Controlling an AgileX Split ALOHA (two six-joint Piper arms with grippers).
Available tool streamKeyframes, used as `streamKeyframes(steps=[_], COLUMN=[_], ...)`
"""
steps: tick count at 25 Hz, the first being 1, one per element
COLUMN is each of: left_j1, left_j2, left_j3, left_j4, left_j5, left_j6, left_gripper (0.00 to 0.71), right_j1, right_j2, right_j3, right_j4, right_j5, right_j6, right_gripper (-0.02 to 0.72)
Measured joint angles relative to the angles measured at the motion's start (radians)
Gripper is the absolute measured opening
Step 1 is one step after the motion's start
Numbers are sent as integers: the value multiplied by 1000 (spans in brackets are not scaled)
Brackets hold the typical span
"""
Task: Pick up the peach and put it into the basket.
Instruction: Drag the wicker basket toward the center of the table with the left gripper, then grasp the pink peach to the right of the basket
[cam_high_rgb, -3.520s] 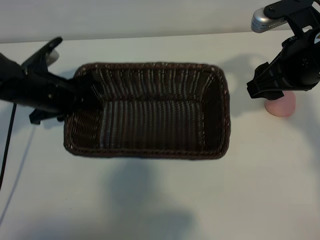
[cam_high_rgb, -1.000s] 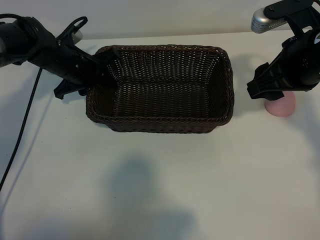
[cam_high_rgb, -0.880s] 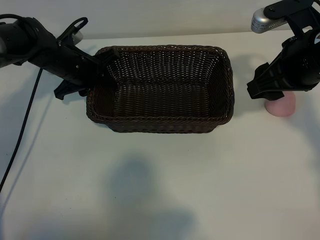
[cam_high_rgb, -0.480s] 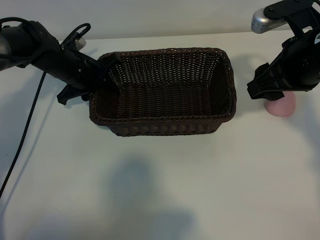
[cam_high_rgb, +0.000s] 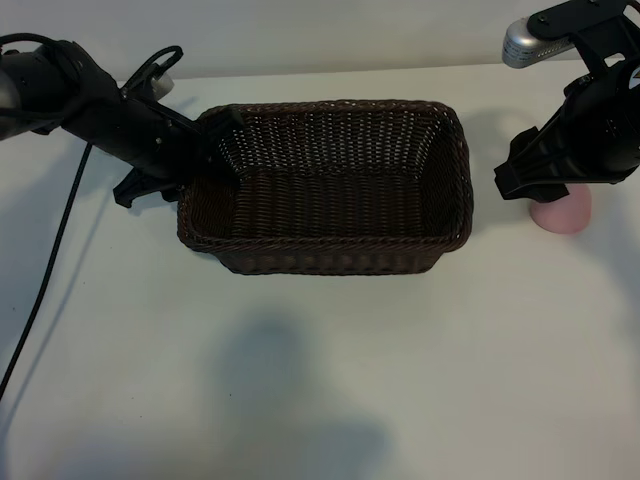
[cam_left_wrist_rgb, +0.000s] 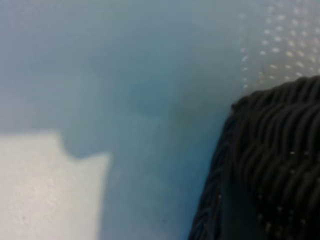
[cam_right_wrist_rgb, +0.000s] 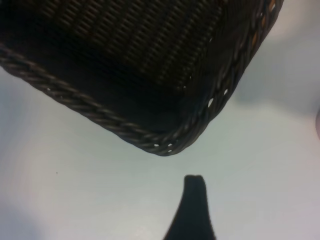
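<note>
From the exterior view, the task looks to be in its early stage: the peach (cam_high_rgb: 562, 214) sits on the white surface (cam_high_rgb: 330, 380) to the right of the basket (cam_high_rgb: 325, 185), not yet picked up and half hidden under the right arm. The right claw (cam_high_rgb: 515, 180) hangs just above and beside the fruit, pointing steeply down toward the gap between peach and basket, and holds nothing. The left arm reaches in from the far left, its left claw (cam_high_rgb: 215, 135) at the basket's left end, at the rim. Whether it grips the wicker or merely rests against it cannot be told here. The next move, as I judge it, calls for the right claw to shift over the peach, open, drop around it and close gently, since a smooth rounded fruit may roll or slip; then a lift over the braided rim.

In the left wrist view, a dark woven corner of the basket (cam_left_wrist_rgb: 270, 165) shows close up against the pale surface (cam_left_wrist_rgb: 100, 75); a dark finger is visible at the bottom edge, but the left claw's state cannot be told.

In the right wrist view, one dark finger (cam_right_wrist_rgb: 192, 205) rises from the frame's edge with bare surface (cam_right_wrist_rgb: 75, 190) around it, nothing between the jaws: the right claw is shut, its fingers together. The basket's rounded corner (cam_right_wrist_rgb: 165, 142) lies just ahead.
</note>
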Motion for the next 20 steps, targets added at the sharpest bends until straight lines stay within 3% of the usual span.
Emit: streamKeyframes(steps=[5, 7, 16, 20], left_j1=[0, 0, 0, 0], left_j2=[-69, -99, -272, -292], left_j3=[0, 0, -3, -77], left_j4=[38, 70, 250, 397], left_j5=[12, 31, 112, 229], left_j6=[5, -9, -56, -105], left_gripper=[658, 692, 640, 617], right_j1=[0, 0, 0, 0], right_j2=[0, 0, 0, 0], right_j3=[0, 0, 0, 0], right_j4=[0, 0, 0, 0], right_j5=[1, 1, 2, 1], right_j6=[0, 0, 0, 0], right_gripper=[595, 595, 595, 595])
